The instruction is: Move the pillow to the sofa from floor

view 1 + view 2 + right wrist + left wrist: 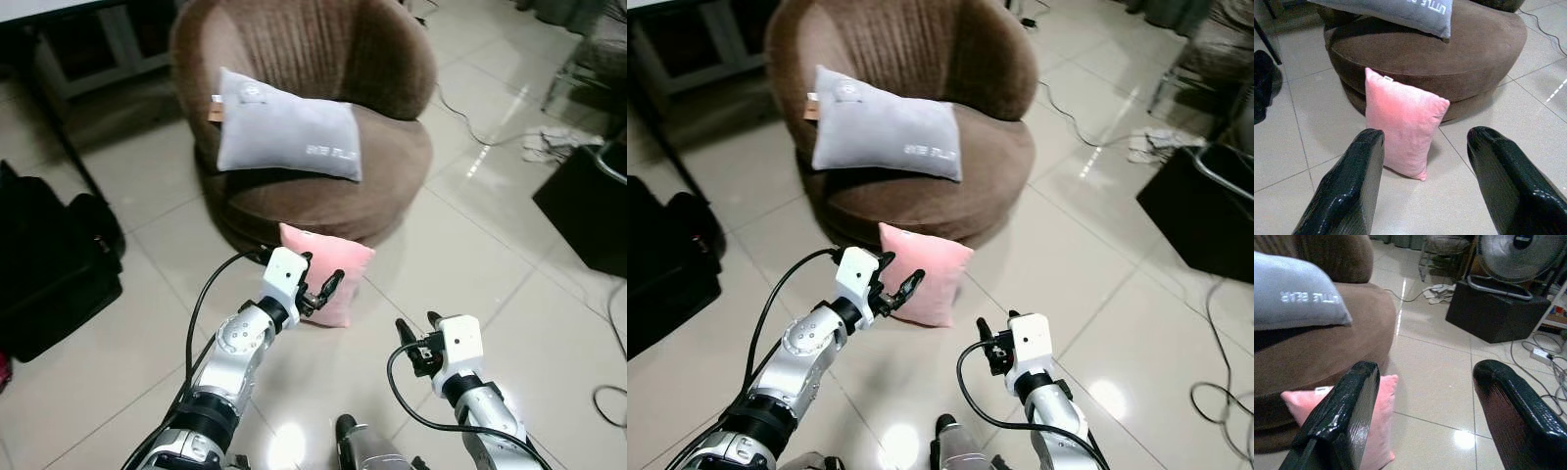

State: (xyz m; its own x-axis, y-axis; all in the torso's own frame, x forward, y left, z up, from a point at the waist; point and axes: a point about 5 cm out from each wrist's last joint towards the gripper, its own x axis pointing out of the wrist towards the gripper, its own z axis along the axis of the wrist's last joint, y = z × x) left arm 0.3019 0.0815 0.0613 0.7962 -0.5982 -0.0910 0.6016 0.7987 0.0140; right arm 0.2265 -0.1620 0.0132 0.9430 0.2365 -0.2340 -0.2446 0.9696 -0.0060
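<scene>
At the far left a black bag (44,264) slumps on the glossy pale tiled floor (470,255), its soft shape cut off by the frame edge. The left gripper (318,287) reaches forward on its silver arm, its two glossy black fingers (1344,416) spread wide, one of them just in front of the pink pillow's near edge; whether it touches cannot be told. The pink pillow (328,269) is a small plump rectangle of smooth, soft fabric with a tiny white tag at its top seam; it stands upright on the floor, leaning against the base of the sofa (392,166). The sofa is a round brown tub chair in ribbed, plush fabric, and a grey pillow (289,127) with pale lettering rests tilted on its seat against the backrest. The right gripper (416,343) hangs low over the tiles, well short of the pink pillow, fingers (1352,191) parted wide. At the right a black box (588,201) and cables (612,392) are partly cut off.
</scene>
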